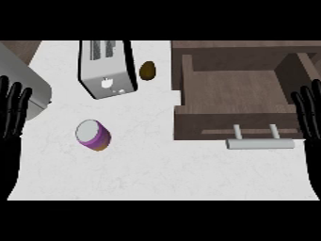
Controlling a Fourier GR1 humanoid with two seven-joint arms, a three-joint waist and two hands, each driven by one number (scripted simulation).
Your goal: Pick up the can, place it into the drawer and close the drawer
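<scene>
A purple can with a pale lid and an orange base stands on the white counter, left of centre. To its right is a brown drawer, pulled open, with a silver bar handle on its front. My left hand rests open at the left edge, fingers up, well left of the can. Resting open at the right edge, beside the drawer's right wall, is my right hand. Neither hand touches anything.
A silver toaster stands behind the can at the back. A small brown oval object lies between the toaster and the drawer. A grey appliance fills the far left corner.
</scene>
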